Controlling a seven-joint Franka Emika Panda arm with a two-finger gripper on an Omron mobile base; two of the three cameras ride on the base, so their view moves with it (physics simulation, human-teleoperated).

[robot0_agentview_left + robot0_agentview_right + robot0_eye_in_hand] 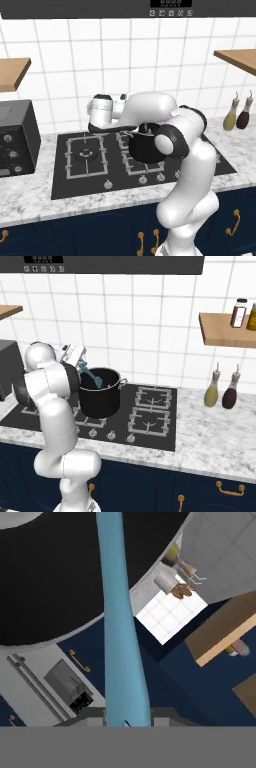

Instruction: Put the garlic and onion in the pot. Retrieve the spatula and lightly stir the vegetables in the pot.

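Simulated kitchen, stirring stage: two-finger gripper (80, 364) clamped on long light-blue plastic spatula (93, 377), blade end angled down inside tall black cylindrical metal pot (100, 396). Pot sits on black gas hob (150, 421), near its middle, roughly 9 o'clock from two bottles (221, 390) on marble counter. Hand view: blue shaft (120, 637) runs straight up from between finger tips. Judgement: spatula light, stiff, slick-looking; hold belongs high on handle, firm enough to stop twisting. Pot likely heavy, stable. Vegetables hidden below rim.
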